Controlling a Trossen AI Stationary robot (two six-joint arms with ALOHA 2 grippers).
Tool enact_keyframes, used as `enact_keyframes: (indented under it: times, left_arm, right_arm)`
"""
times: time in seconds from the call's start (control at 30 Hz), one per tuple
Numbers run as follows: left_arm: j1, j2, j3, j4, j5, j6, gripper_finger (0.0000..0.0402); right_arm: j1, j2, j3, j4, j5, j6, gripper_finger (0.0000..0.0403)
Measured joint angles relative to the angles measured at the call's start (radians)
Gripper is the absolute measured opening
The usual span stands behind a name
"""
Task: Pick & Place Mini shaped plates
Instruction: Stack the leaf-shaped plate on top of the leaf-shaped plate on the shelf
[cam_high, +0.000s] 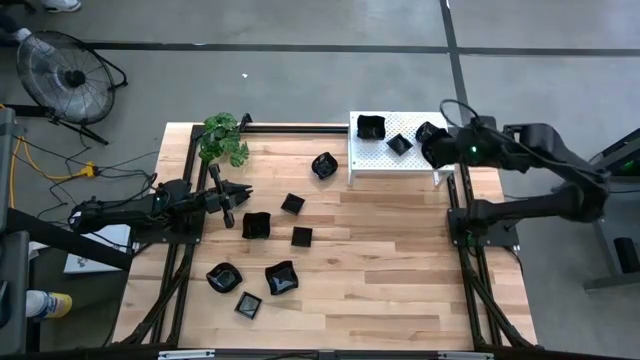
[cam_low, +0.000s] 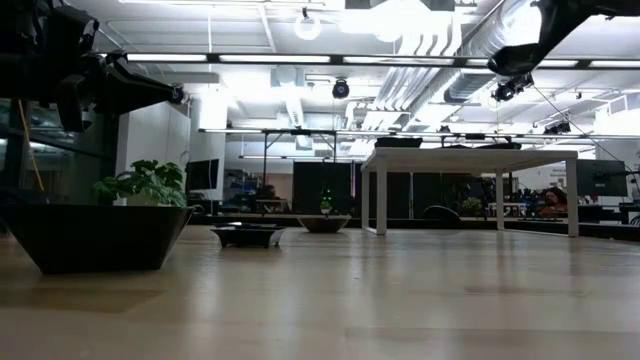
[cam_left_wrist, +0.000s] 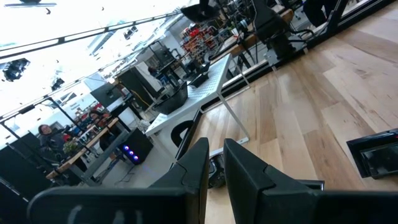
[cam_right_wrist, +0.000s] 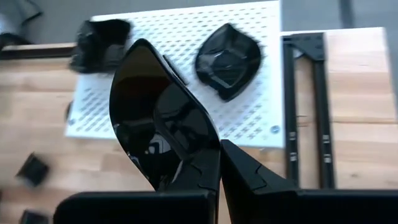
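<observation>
Several mini shaped plates, small glossy black dishes, lie flat on the wooden table (cam_high: 400, 260), among them one (cam_high: 324, 165) and another (cam_high: 281, 278). Three more rest on the white perforated rack (cam_high: 380, 160): two (cam_right_wrist: 227, 59) and a blurred one (cam_right_wrist: 99, 43). My right gripper (cam_right_wrist: 220, 168), over the rack's right end (cam_high: 437, 148), is shut on another black plate (cam_right_wrist: 155, 118). My left gripper (cam_high: 235, 200) waits at the table's left side, pointing level, its fingers (cam_left_wrist: 249, 177) a narrow gap apart with nothing between them. My right gripper pinches the plate's rim (cam_right_wrist: 199, 165) between its two fingers. The fingers slant down from the table's right side toward the rack. The plate stands on edge out from the fingertips, its glossy hollow face showing, lifted clear above the rack.
A potted plant (cam_high: 222, 138) stands at the table's far left corner. Black frame rails (cam_high: 465, 250) run along both side edges. In the low view a large plate (cam_low: 100, 235) sits close to the camera. Bare wood lies right of the plates.
</observation>
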Motion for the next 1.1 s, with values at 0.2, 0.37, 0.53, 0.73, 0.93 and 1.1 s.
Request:
enact_keyframes:
  times: [0.2,0.37,0.53,0.73,0.93,1.1]
  left_arm:
    - [0.0,0.0,0.0,0.0,0.0,0.0,0.0046]
    - [0.0,0.0,0.0,0.0,0.0,0.0,0.0046]
    - [0.0,0.0,0.0,0.0,0.0,0.0,0.0046]
    - [0.0,0.0,0.0,0.0,0.0,0.0,0.0046]
    - [0.0,0.0,0.0,0.0,0.0,0.0,0.0046]
    - [0.0,0.0,0.0,0.0,0.0,0.0,0.0046]
  right_arm:
    - [-0.218,0.036,0.0,0.029,-0.069,-0.179,0.0002]
    - [-0.371,0.099,0.0,0.108,-0.135,-0.303,0.0003]
    - [-0.495,0.174,0.0,0.199,-0.224,-0.385,0.0003]
    - [-0.607,0.256,0.0,0.214,-0.27,-0.495,0.0002]
    - [-0.655,0.308,0.0,0.218,-0.274,-0.543,0.0004]
    - [-0.655,0.319,0.002,0.217,-0.28,-0.49,0.0002]
